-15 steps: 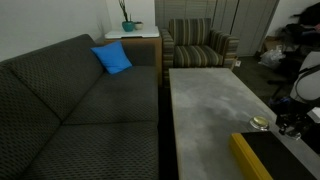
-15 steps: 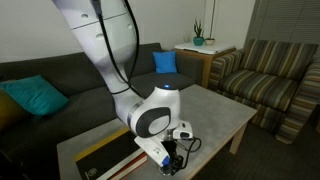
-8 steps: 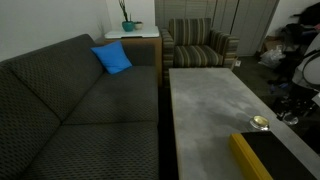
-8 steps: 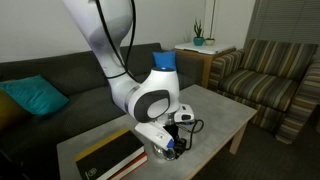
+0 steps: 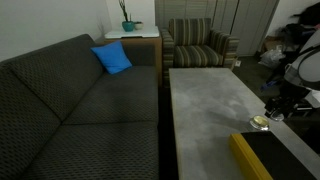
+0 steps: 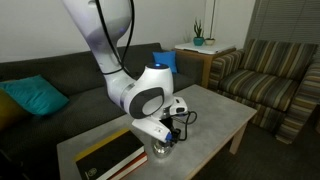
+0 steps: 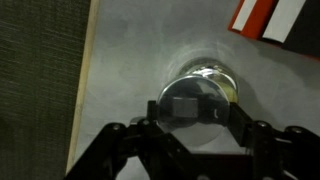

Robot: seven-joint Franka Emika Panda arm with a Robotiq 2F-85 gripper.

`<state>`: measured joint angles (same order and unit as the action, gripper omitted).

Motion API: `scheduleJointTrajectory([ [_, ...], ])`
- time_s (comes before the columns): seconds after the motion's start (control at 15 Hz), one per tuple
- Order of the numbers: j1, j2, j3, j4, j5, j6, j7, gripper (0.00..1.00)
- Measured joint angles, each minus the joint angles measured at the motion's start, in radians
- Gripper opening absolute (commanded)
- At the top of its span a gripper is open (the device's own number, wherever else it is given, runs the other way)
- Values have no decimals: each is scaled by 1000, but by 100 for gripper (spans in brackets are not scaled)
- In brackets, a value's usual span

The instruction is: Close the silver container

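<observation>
The silver container (image 7: 222, 78) is a tiny round tin on the grey table, and its yellowish-green inside shows at its right edge in the wrist view. My gripper (image 7: 198, 108) hovers right above it, shut on a round shiny lid (image 7: 196, 100) that covers most of the tin. In an exterior view the tin (image 5: 259, 123) sits near the table's right edge with the gripper (image 5: 274, 108) just above and beside it. In an exterior view the gripper (image 6: 166, 134) hangs low over the table's front part; the tin shows below it.
A long black book with a yellow edge (image 5: 252, 158) lies close to the tin; it also shows in an exterior view (image 6: 108, 162), and its red corner shows in the wrist view (image 7: 268, 18). The grey table (image 5: 205, 95) has a dark sofa (image 5: 70, 110) alongside it.
The gripper has risen and shifted a little sideways to just above the tin, holding the lid. The tin has not moved.
</observation>
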<state>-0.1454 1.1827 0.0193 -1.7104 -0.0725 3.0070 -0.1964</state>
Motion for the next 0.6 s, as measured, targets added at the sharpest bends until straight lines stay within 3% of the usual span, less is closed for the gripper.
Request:
scheduleJointTrajectory([
  [0.6, 8, 30, 20, 77, -22, -56, -34, 44],
])
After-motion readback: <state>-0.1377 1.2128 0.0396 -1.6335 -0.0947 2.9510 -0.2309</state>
